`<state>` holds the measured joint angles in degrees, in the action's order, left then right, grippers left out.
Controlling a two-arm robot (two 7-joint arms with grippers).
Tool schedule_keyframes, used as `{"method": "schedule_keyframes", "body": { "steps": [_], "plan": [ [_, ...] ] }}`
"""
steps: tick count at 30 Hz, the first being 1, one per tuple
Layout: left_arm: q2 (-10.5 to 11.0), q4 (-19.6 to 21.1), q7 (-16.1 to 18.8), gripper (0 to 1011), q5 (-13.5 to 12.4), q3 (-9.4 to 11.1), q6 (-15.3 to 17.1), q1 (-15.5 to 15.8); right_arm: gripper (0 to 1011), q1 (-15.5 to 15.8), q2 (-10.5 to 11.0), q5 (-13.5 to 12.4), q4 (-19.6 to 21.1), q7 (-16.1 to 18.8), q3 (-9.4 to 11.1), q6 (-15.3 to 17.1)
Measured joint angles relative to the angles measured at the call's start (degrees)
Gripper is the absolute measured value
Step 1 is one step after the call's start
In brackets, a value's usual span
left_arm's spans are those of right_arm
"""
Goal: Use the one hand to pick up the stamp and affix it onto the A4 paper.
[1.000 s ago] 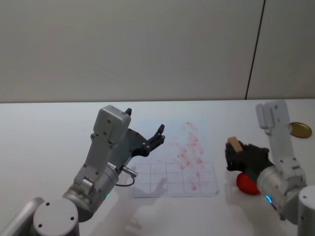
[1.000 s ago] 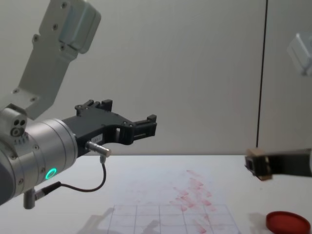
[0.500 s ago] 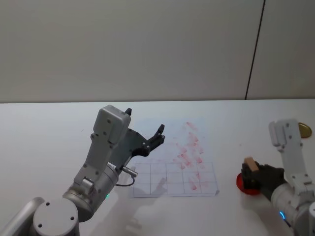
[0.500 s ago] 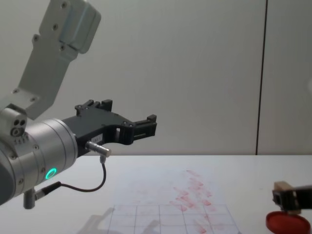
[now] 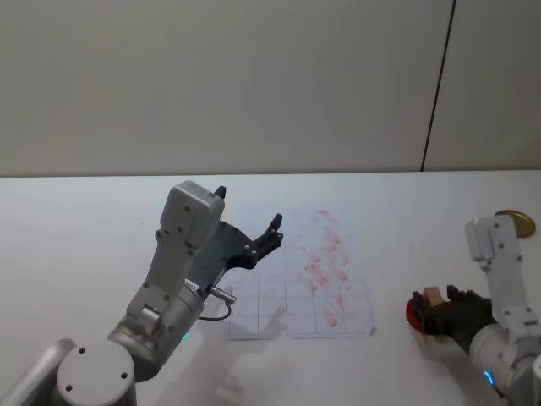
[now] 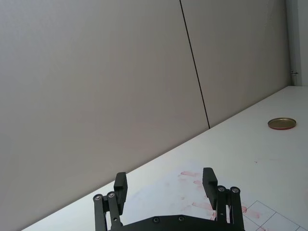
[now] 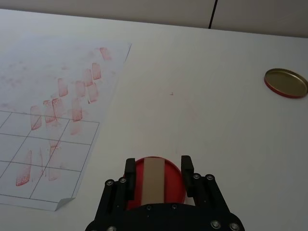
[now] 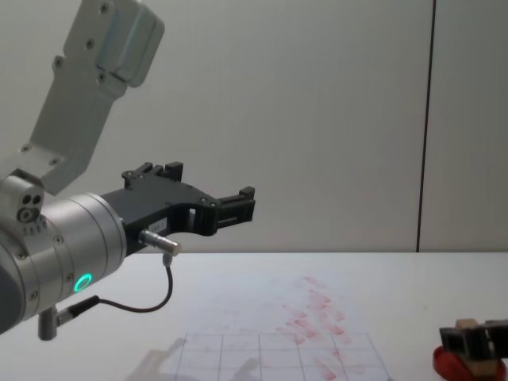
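Observation:
My right gripper (image 7: 158, 168), the hand on the blue-lit arm, is open around the tan wooden stamp (image 7: 155, 179). The stamp stands on the round red ink pad (image 7: 173, 185). From the head camera the stamp (image 5: 434, 297) sits over the ink pad (image 5: 413, 311) at the table's right, with the right gripper (image 5: 437, 315) around it. The A4 paper (image 5: 296, 271), gridded and smudged with red marks, lies to the left of the pad. My left gripper (image 5: 249, 210), on the green-lit arm, hangs open in the air above the paper's left part.
A gold round lid (image 5: 517, 222) lies at the far right of the white table (image 5: 84, 228), beyond the ink pad. In the chest view the left arm (image 8: 71, 246) is large at the left, and the right gripper (image 8: 476, 340) sits low at the right edge.
My right gripper has come down and toward the robot with the stamp, from raised beside the ink pad to low over it. The left arm has not moved.

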<state>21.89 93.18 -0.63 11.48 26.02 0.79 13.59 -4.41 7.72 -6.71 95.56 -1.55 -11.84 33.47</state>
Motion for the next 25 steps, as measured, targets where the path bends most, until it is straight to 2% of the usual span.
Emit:
{"method": "schedule_keyframes", "body": {
  "steps": [4,5,9,10,12,13,16,19,25],
  "plan": [
    [0.0,0.0,0.0,993,0.0,0.0,0.0,0.0,621,0.03,0.0,0.39,0.06,0.28,0.04,-1.18],
    [0.0,0.0,0.0,993,0.0,0.0,0.0,0.0,683,0.11,0.03,0.56,0.28,0.37,0.05,-1.72],
    [0.0,0.0,0.0,993,0.0,0.0,0.0,0.0,760,0.34,0.13,0.94,0.9,0.55,0.08,-2.97],
    [0.0,0.0,0.0,993,0.0,0.0,0.0,0.0,813,0.53,0.25,1.13,1.35,0.63,0.1,-3.64],
    [0.0,0.0,0.0,993,0.0,0.0,0.0,0.0,843,0.81,0.44,1.48,2.01,0.76,0.15,-4.82],
    [0.0,0.0,0.0,993,0.0,0.0,0.0,0.0,902,0.96,0.55,1.59,2.33,0.8,0.18,-5.2],
    [0.0,0.0,0.0,993,0.0,0.0,0.0,0.0,981,1.51,0.96,2.04,3.4,1.02,0.31,-6.93],
    [0.0,0.0,0.0,993,0.0,0.0,0.0,0.0,1001,1.94,1.3,2.32,4.21,1.19,0.47,-8.28],
    [0.0,0.0,0.01,993,0.0,0.0,0.0,0.0,1001,3.5,2.74,3.09,6.84,1.69,1.16,-12.98]
  ]
}}
